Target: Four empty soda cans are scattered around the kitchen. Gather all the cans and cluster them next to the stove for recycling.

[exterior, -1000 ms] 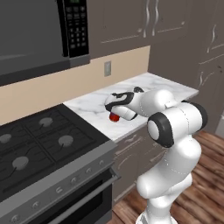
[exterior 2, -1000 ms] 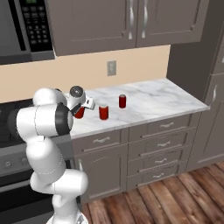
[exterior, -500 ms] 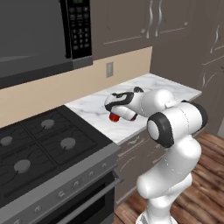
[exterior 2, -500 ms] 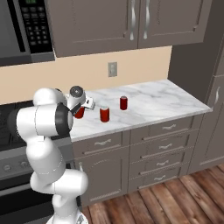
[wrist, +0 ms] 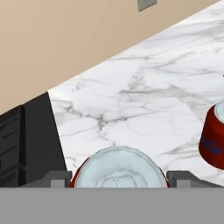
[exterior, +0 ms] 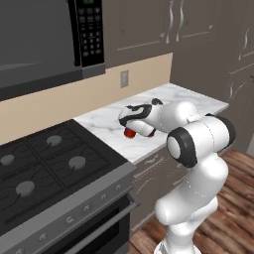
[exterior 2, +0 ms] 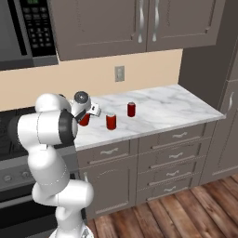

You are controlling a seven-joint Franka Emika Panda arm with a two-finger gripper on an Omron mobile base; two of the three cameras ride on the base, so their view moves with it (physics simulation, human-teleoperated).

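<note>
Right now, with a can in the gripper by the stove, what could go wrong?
The held can sits close to the stove edge; released too far over, it could likely tip onto the burners. A second can stands near, so a sideways swing of the gripper might knock it over.

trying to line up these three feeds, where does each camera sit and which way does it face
Left base view: behind the arm's left, looking down over the stove and counter; the white arm rises lower right, its gripper around a red can.
Right base view: behind the arm's right, facing the counter, two more cans and drawers; arm lower left.
Hand view: on the hand, looking down past the fingertips onto the can's top.
All three share the gripped can and marble counter.
</note>
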